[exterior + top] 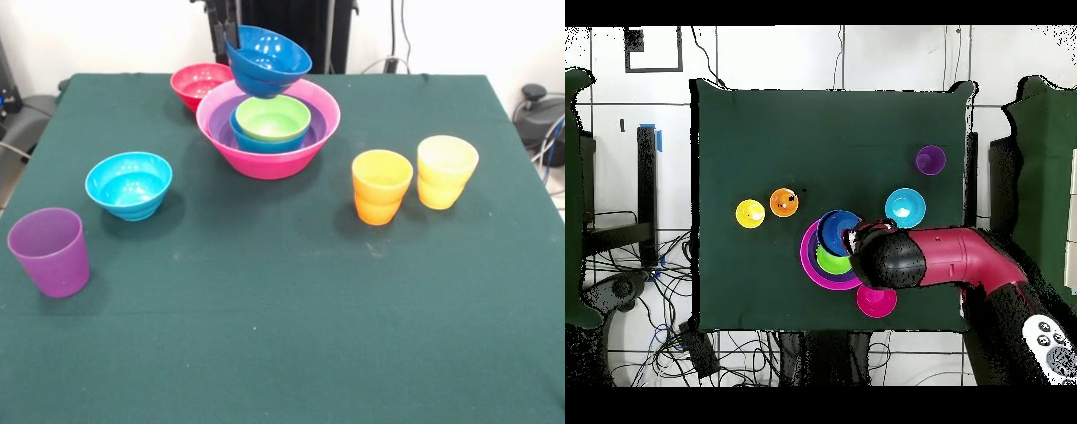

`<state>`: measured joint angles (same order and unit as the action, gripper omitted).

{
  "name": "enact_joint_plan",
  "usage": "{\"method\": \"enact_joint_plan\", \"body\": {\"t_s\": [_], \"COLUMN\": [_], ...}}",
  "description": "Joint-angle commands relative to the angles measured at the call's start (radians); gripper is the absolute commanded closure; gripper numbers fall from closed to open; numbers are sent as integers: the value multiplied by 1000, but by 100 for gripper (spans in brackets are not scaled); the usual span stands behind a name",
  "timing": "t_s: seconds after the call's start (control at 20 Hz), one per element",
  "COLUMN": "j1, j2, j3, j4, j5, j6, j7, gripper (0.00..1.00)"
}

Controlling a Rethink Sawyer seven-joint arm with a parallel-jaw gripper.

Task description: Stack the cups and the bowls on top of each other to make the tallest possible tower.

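1. Counter (pixel 282 336): a dark green cloth covers the whole working surface.
2. Tower (pixel 268 132): the hot-pink bowl (pixel 305 157) forms the base, with a purple bowl (pixel 221 115) nested inside it, a mid blue bowl (pixel 256 141) inside that, and a lime green bowl (pixel 274 117) on top.
3. Dark blue bowl (pixel 267 60): raised above the tower's near side and tilted, its opening turned toward the camera in the front view.
4. Hand (pixel 233 37): closed on the dark blue bowl's rim, as far as the front view shows; only the dark finger tips (pixel 231 32) show there, and the overhead view hides them under the red and black arm (pixel 950 258).
5. Red-pink bowl (pixel 201 86): upright on the counter, just behind the tower and to its left in the front view.
6. Cyan bowl (pixel 129 185): upright, well apart from the tower, on the front view's left.
7. Purple cup (pixel 50 251): upright near the left front corner, close to the cyan bowl.
8. Orange cup (pixel 381 186) and yellow cup (pixel 447 171): upright, just beside each other, right of the tower in the front view.
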<state>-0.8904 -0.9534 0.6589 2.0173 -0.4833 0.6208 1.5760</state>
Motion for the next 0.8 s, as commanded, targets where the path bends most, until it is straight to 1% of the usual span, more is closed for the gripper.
{"method": "enact_joint_plan", "body": {"t_s": [0.05,0.25,0.55,0.8], "j1": [56,63,77,96], "j2": [50,54,19,29], "j3": [-63,-73,-97,-121], "j4": [41,44,93,109], "j5": [30,33,32,27], "j6": [-52,-68,-123,-164], "j7": [151,145,169,186], "gripper": [100,100,100,100]}}
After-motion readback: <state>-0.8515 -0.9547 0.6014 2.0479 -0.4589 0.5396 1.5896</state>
